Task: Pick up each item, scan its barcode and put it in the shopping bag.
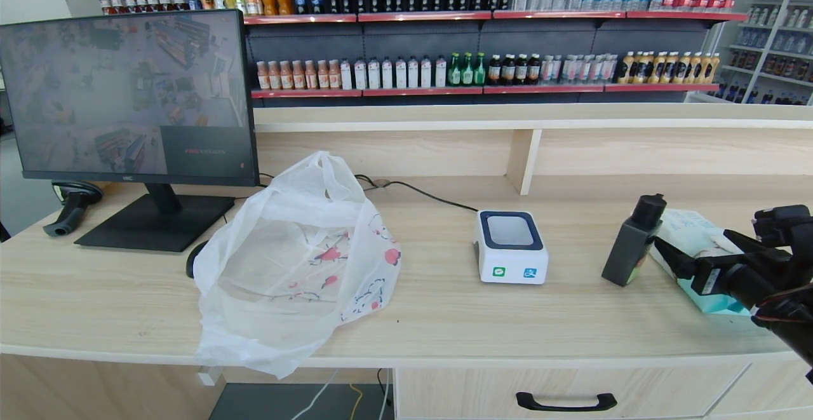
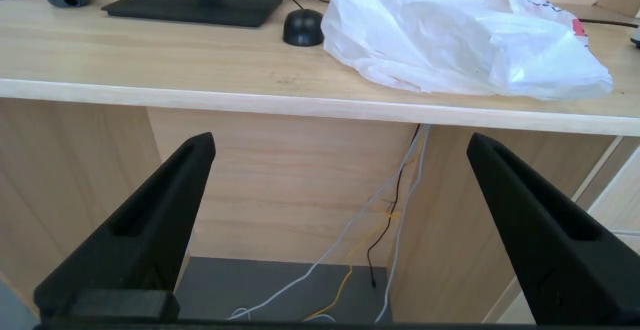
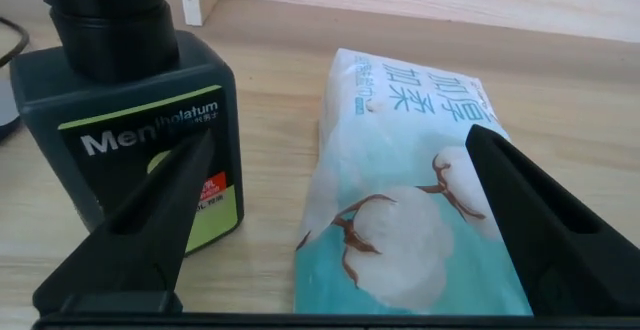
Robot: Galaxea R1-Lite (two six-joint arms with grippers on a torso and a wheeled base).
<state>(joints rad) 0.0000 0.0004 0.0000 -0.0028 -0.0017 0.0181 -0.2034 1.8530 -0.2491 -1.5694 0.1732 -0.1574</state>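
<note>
While the bag (image 1: pixel 298 267) looks empty, bottle (image 1: pixel 629 245) and tissues (image 1: pixel 683 222) wait unscanned; right claw (image 1: pixel 697 243) gapes around the tissues, left claw (image 2: pixel 340 230) released.

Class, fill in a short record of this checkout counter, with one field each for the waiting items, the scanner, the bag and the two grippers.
Items waiting: dark bottle, upright, with the tissue pack lying beside it, at the robot's right on the counter
Scanner: white scanner, mid-counter, nothing on it
Bag: shopping bag, slumped to the scanner's left, overhanging the front edge
Right gripper: open, fingers either side of the tissue pack, not closed on it
Left gripper: open, holding nothing, low in front of the counter
</note>
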